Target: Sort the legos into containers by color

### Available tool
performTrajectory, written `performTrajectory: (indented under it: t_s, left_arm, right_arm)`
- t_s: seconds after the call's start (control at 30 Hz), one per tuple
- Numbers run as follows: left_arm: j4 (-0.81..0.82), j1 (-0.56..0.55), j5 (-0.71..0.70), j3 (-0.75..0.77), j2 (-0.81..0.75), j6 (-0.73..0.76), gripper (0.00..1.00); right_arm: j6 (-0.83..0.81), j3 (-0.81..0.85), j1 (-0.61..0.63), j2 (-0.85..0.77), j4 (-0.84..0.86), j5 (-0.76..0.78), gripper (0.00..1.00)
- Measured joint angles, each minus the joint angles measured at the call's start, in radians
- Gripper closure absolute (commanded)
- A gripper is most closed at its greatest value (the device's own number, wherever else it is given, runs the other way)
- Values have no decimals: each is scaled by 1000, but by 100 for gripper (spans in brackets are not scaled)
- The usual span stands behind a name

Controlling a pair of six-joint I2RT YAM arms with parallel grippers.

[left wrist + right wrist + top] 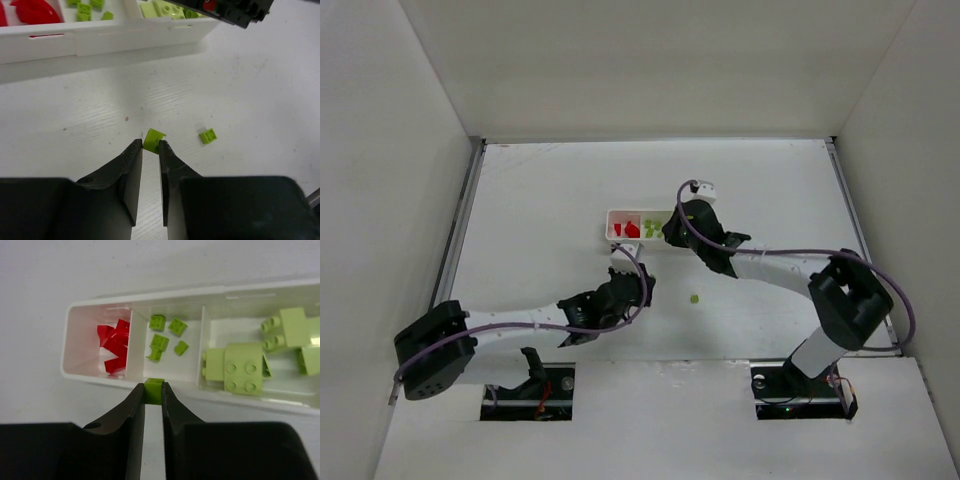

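Note:
The white tray (150, 296) holds red legos (113, 346) in its left compartment, small green legos (167, 335) in the middle one and larger pale green bricks (244, 368) in the right one. My right gripper (153, 387) is shut on a small green lego (154, 391), just at the tray's near wall in front of the middle compartment. My left gripper (151, 145) is shut on another green lego (153, 139), pinched at the fingertips low over the table. A loose green lego (207, 135) lies on the table just right of it, also seen from above (694, 298).
From above, the tray (612, 228) sits mid-table, with the right gripper (667, 230) at its right part and the left gripper (645, 288) below it. The right arm's wrist (225, 9) hangs over the tray's right end. White walls enclose the table.

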Motion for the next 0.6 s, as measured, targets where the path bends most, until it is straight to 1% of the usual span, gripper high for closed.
performTrajectory:
  t_s: [0.07,0.1,0.23,0.33,0.43,0.53,0.6]
  left_arm:
    - [-29,24,-4,-11,-51,-16,85]
    - [-44,35,-6,-13,-74,-21,85]
    - [-96,70,-10,-13,-148,-31,84]
    - [-117,100,-9,-13,-180,-31,84]
    - [-139,129,-9,-12,-189,-31,84]
    - [-163,151,-8,2,-179,-26,84]
    - [-170,163,-5,26,-159,-20,84]
  right_arm:
    - [-8,49,-6,69,7,-9,79]
    - [-11,64,-11,93,6,-13,76]
    - [-21,119,-33,165,5,-14,60]
    - [-29,138,-43,179,5,-14,50]
    - [-36,143,-44,179,6,-14,50]
    - [-37,124,-42,154,10,-12,55]
    - [-39,83,-42,104,10,-4,60]
